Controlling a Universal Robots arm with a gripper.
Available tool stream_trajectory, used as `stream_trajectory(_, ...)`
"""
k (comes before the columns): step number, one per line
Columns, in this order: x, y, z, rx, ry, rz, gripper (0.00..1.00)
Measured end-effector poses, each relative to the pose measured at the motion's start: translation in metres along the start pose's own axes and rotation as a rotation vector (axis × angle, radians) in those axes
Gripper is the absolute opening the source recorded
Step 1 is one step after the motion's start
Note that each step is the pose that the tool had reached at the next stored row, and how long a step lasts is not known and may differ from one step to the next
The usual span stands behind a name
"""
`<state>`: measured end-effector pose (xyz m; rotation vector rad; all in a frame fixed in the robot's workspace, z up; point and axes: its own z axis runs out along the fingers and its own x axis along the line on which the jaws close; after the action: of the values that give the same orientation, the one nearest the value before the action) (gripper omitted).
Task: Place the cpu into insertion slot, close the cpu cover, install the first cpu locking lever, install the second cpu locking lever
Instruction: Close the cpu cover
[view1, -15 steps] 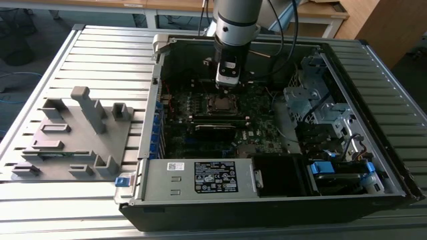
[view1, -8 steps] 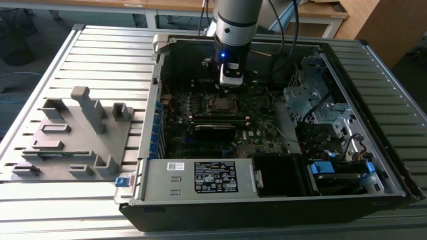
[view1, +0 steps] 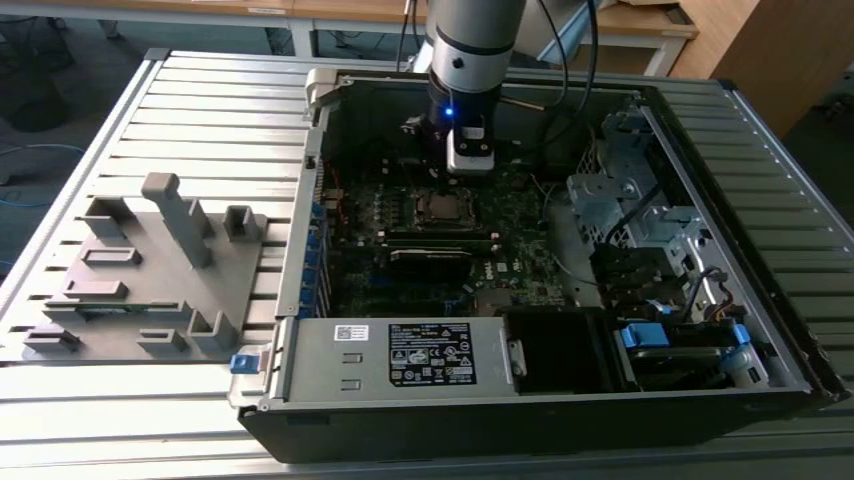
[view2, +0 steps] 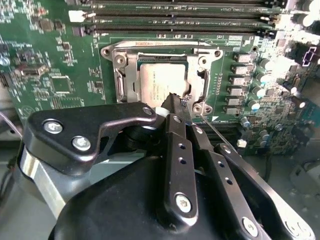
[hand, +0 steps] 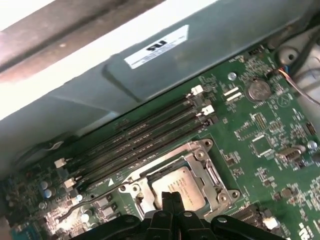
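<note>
Exterior view, L to R: grey slotted table (view1: 200, 100) with a grey fixture (view1: 147, 270) on the exterior view's left. Open PC case (view1: 534, 430) takes centre to right, w/ PSU (view1: 400, 355) along its lower edge and drive cage (view1: 627, 200) on the right. Arm (view1: 474, 40) comes down from upper centre. Gripper (view1: 442, 190) hangs just above the cpu (view1: 438, 208), mid-board on the motherboard (view1: 387, 290).

In both wrist views the cpu (view2: 157, 82) (hand: 180, 187) sits flat in the insertion slot (view2: 194, 80). The cpu cover (view2: 127, 82) (hand: 210, 175) is down around it, chip top showing thru the window. Memory slots (view2: 175, 20) (hand: 140, 140) run just beside the socket.

Gripper (view2: 176, 100) (hand: 169, 199) has its fingers pressed together, nothing between them. Tips are over the cpu's edge; can't tell if touching. In the second wrist view a thin metal rod (view2: 215, 131) lies close beside the fingers (view2: 172, 135); can't tell if it's latched.
</note>
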<state>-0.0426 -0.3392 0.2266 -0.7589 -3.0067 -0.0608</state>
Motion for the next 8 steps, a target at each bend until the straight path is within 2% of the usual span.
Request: stream_trajectory(8,0.0,0.0,0.0001,-0.0093,0.0096,-0.084,0.1)
